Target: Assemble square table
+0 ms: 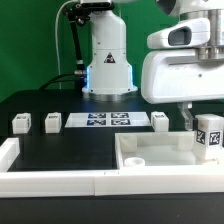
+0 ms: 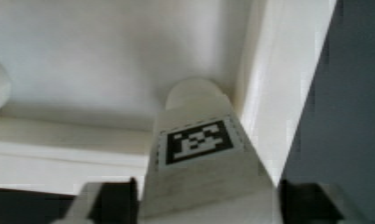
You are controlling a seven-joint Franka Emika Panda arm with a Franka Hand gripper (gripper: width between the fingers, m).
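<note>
The square tabletop point(image 1: 150, 158), a white slab with a raised rim, lies at the front on the exterior view's right. My gripper point(image 1: 207, 122) is shut on a white tagged leg block point(image 1: 209, 136) and holds it upright over the slab's near right corner. In the wrist view the leg point(image 2: 205, 140) runs between my two dark fingers point(image 2: 109, 205), over the slab's inside point(image 2: 95, 90) next to its rim point(image 2: 264, 60). Whether the leg's end touches the slab is hidden. Three more leg blocks stand on the black table: two at the left point(image 1: 21, 124) point(image 1: 52, 122), one near the middle point(image 1: 160, 121).
The marker board point(image 1: 108, 120) lies flat in front of the robot base point(image 1: 108, 65). Long white border rails run along the table's front point(image 1: 60, 182) and left edge point(image 1: 8, 150). A green wall stands behind.
</note>
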